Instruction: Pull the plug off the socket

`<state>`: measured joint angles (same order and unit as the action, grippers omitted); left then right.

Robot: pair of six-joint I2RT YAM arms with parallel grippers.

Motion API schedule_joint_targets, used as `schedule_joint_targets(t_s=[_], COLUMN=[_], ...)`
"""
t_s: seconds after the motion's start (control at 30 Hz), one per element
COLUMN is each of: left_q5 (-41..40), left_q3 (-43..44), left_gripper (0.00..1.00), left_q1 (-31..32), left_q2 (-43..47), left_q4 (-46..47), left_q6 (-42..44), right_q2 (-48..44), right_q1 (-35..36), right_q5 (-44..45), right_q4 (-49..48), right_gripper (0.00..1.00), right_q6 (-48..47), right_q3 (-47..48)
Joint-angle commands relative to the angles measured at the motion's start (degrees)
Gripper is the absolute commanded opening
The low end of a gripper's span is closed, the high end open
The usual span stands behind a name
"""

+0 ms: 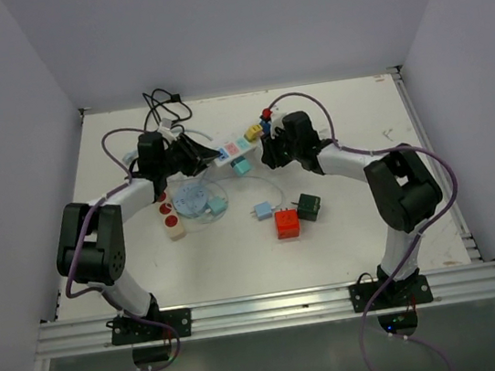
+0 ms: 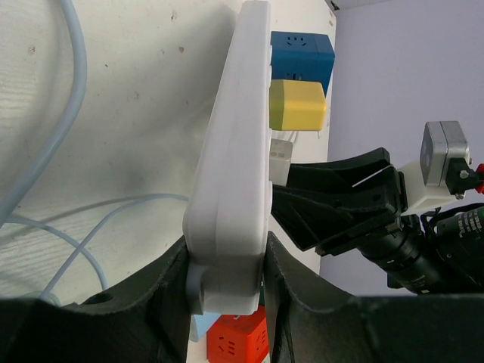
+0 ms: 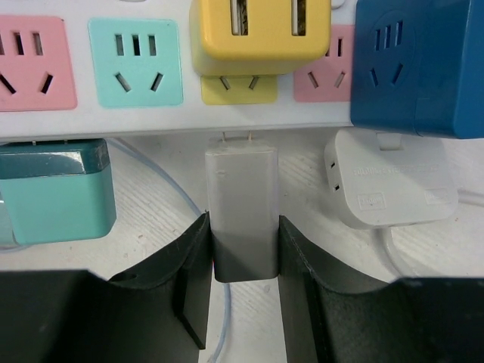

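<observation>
A white power strip with pink, teal and yellow sockets is held up over the back middle of the table. My left gripper is shut on the strip's end. My right gripper is shut on a grey plug. The plug is held just above the table beside the strip's near edge, out of any socket, with its two bare prongs pointing at that edge. A yellow plug and a blue plug sit in the strip. In the top view my right gripper is at the strip's right end.
A teal cube and a white corded plug lie beside the grey plug. Nearer the arms are a red cube, a dark green cube, a light blue plug, a round clear disc and a small strip with red buttons.
</observation>
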<state>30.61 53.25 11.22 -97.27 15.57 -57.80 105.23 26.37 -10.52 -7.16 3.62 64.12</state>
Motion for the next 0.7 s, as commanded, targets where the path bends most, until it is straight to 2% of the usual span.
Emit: schedule_joint_targets(t_s=[0.0,0.27,0.5,0.67], left_q5=[-6.9,-10.5,-14.0,-15.1], left_q3=[3.6,3.5,0.6,-1.0], left_gripper=[0.00,0.00,0.00,0.00], left_q1=[-1.6,-1.6,-0.4,1.8], left_q2=[-0.3,0.2,1.7,2.6], left_q4=[-0.5,-1.2,-0.1,0.7], left_q6=[1.6,5.4,7.3,8.5], right_q2=[-2.8,-2.1,-3.0,-1.3], right_q1=[0.8,1.5,1.5,1.6], right_q5=[0.7,-4.5,-10.5,-11.6], right_q4=[11.1,24.7,27.6,31.2], right_gripper=[0.00,0.00,0.00,0.00], right_q6=[-2.3,-2.0,-0.4,-0.4], right_q3=[2.4,9.3,9.8,12.3])
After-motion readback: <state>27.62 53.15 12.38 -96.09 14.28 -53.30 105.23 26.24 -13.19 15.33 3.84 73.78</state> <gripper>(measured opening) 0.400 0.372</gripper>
